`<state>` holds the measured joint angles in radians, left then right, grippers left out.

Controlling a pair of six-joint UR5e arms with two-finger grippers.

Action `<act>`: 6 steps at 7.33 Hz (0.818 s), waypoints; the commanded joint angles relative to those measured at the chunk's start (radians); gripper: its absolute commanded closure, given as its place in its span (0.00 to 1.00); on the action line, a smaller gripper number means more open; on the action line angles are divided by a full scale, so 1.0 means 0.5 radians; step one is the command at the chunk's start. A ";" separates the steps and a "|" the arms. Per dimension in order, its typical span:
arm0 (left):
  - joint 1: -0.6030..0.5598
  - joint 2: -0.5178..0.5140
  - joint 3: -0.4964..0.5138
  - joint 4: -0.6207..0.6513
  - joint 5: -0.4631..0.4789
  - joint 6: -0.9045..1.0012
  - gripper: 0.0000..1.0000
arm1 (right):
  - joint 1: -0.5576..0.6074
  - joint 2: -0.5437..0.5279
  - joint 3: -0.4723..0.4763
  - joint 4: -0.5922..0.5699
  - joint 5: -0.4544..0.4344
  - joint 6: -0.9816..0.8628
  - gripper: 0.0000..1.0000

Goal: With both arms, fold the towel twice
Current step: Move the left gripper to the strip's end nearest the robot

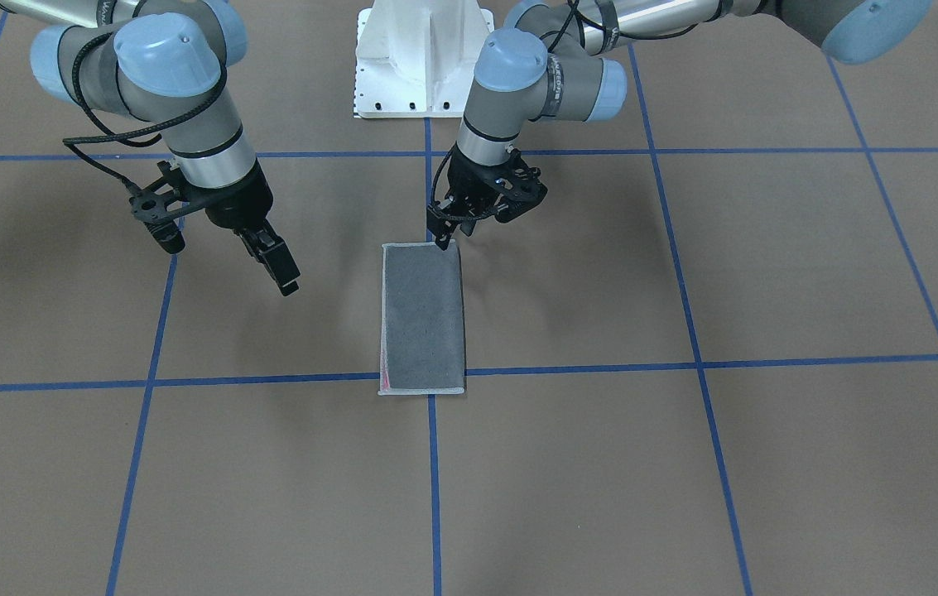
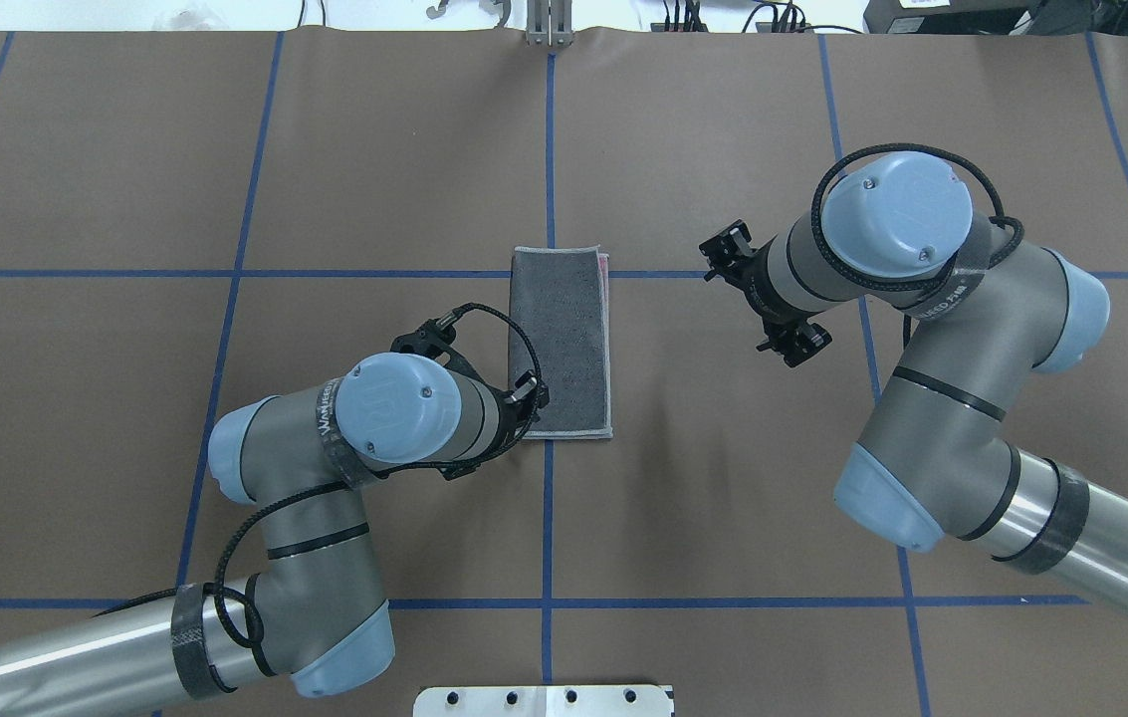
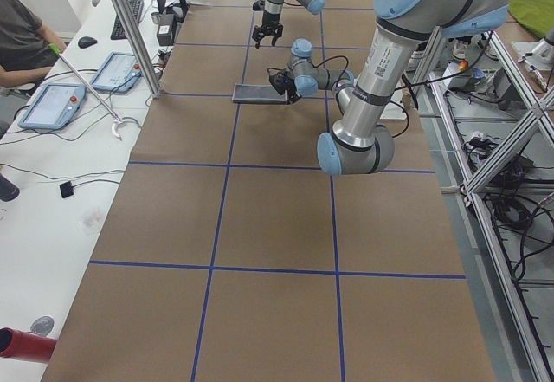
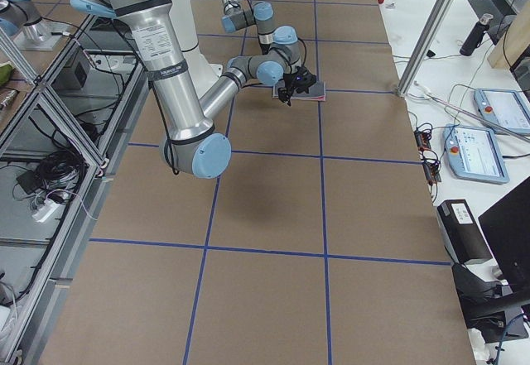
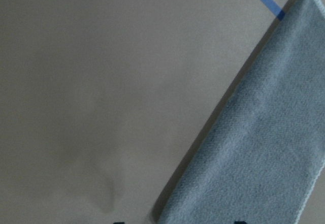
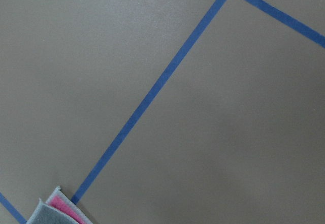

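Grey face up, the towel (image 1: 423, 317) lies flat at the middle of the brown paper-covered table (image 1: 684, 480), folded into a long narrow strip along the central blue tape line (image 1: 434, 480); a pink sliver shows along one long edge; the end away from the robot crosses the transverse line. Left gripper (image 1: 452, 233) sits low at the towel's corner nearest the robot, jaws apart, one fingertip over the cloth and the other beside it; right gripper (image 1: 233, 267) hangs above the table, clear of the towel, jaws wide apart and holding nothing.
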<state>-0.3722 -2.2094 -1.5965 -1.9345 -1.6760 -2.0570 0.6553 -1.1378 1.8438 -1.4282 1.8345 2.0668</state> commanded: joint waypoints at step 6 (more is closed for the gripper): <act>0.005 -0.011 0.036 -0.003 0.032 -0.025 0.63 | -0.004 -0.007 0.000 0.003 -0.003 0.005 0.00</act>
<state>-0.3697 -2.2150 -1.5792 -1.9359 -1.6680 -2.0694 0.6535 -1.1401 1.8447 -1.4272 1.8332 2.0693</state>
